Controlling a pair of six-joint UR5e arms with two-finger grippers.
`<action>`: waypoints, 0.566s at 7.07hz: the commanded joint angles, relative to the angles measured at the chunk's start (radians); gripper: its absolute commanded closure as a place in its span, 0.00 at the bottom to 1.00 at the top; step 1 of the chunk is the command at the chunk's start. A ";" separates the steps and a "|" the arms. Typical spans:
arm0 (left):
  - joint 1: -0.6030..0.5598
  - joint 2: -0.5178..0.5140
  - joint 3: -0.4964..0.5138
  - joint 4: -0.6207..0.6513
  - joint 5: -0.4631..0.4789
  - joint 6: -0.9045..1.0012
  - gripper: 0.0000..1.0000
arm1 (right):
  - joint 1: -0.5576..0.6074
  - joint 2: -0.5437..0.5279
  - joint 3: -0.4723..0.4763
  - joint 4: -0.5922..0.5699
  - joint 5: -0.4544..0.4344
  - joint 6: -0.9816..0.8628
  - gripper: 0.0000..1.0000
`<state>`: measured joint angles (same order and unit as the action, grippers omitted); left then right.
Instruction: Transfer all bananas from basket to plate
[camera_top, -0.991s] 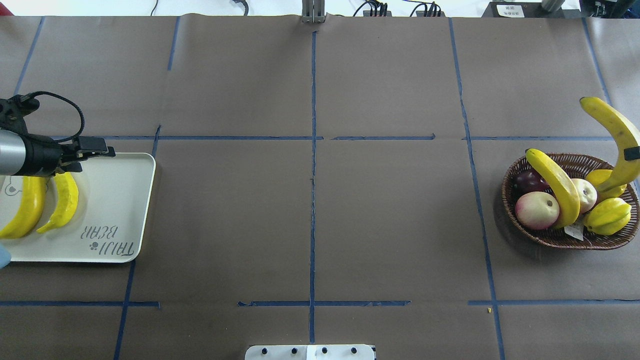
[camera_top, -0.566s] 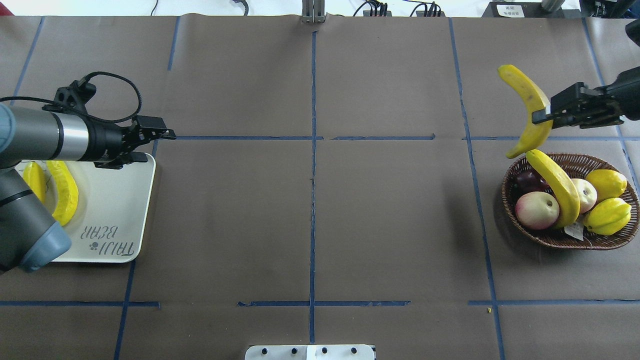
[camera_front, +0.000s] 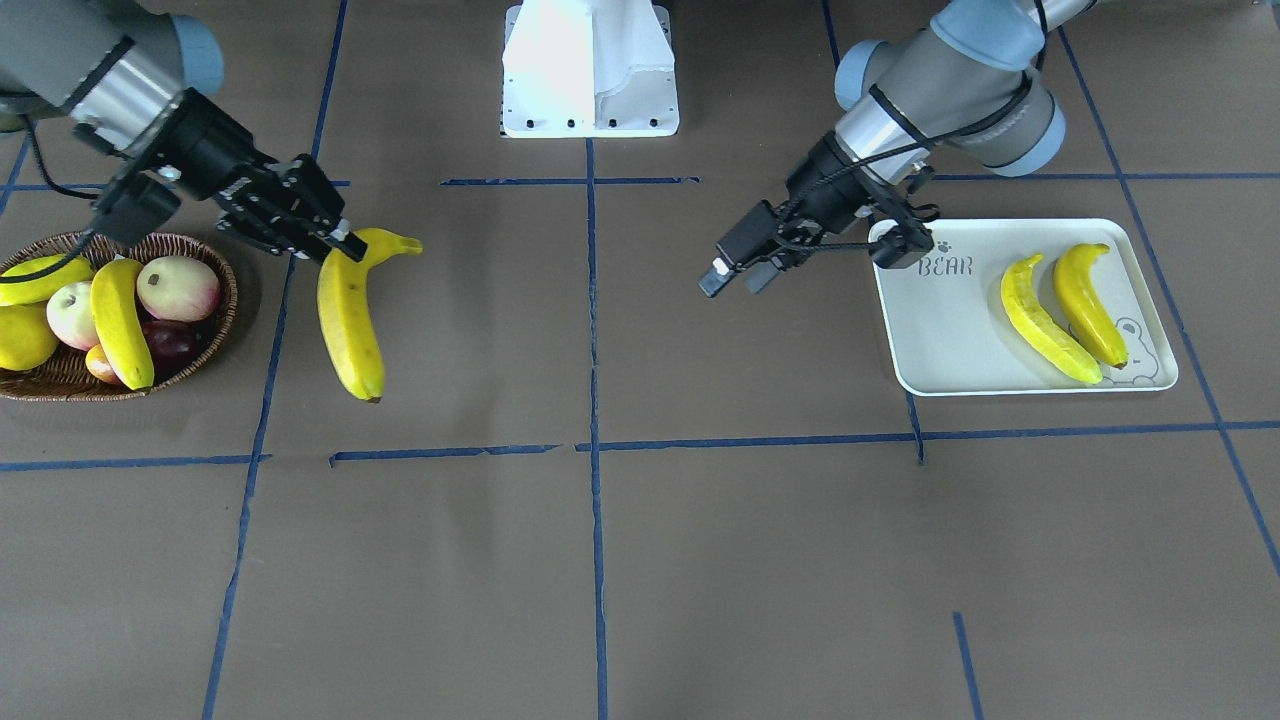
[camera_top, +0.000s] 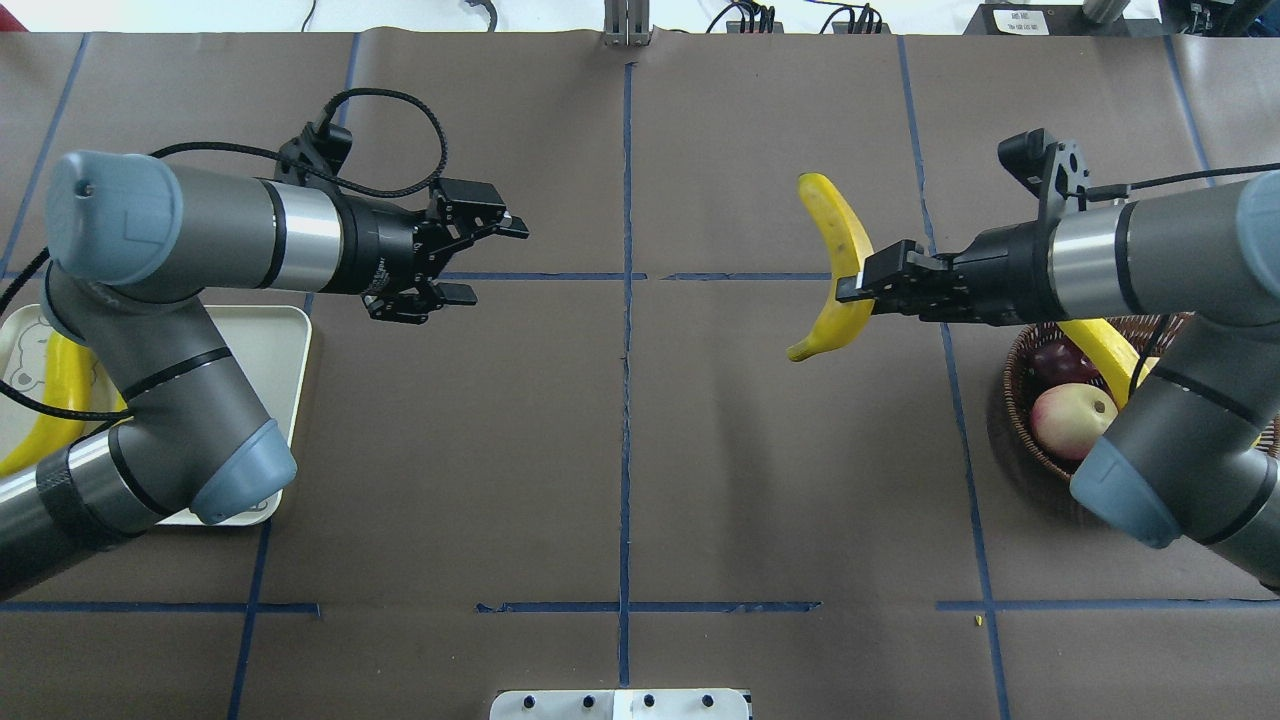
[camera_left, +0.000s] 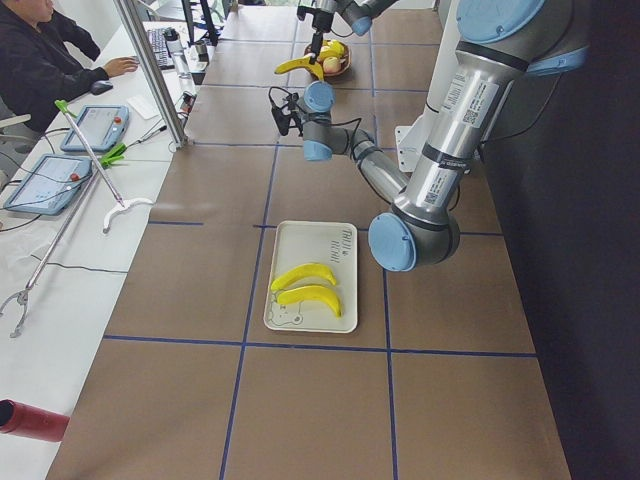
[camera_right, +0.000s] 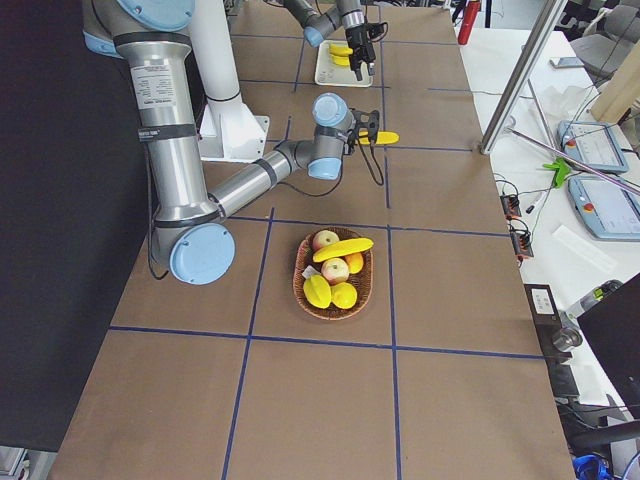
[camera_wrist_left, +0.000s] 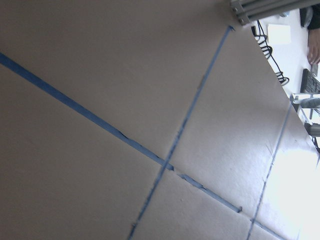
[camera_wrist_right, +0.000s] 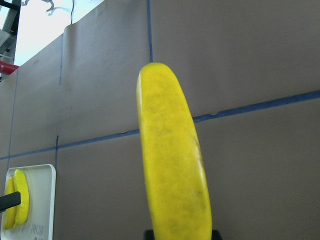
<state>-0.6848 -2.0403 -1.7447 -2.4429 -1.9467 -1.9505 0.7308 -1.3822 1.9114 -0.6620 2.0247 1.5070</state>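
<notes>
bananas (camera_front: 1040, 320): two on plate (camera_front: 940, 330), one aloft, one in basket (camera_front: 228, 290)
from overhead, plate lies at the table's 9 o'clock, basket at 3, seemingly beyond one arm's reach; so the right gripper (camera_top: 858, 287) clamps the carried banana (camera_top: 838, 250) crosswise, at 2 o'clock of centre, and the left gripper (camera_top: 490, 260) gapes wide, empty, at 10 o'clock, likely for a hand-over.

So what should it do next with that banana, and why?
Probably carry the banana toward the left arm: the right arm's jaws clamp it in mid-air, while the left arm's jaws stand open facing it, a gap between them.
</notes>
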 joint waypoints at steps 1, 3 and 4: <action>0.066 -0.113 0.058 0.002 0.033 -0.016 0.00 | -0.143 0.038 0.003 0.007 -0.166 0.006 0.98; 0.117 -0.181 0.109 -0.004 0.121 -0.031 0.00 | -0.183 0.057 0.003 0.005 -0.219 0.007 0.98; 0.126 -0.237 0.169 -0.007 0.146 -0.053 0.01 | -0.192 0.058 0.003 0.005 -0.233 0.007 0.98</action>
<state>-0.5755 -2.2191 -1.6324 -2.4460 -1.8368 -1.9827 0.5551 -1.3275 1.9143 -0.6564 1.8153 1.5135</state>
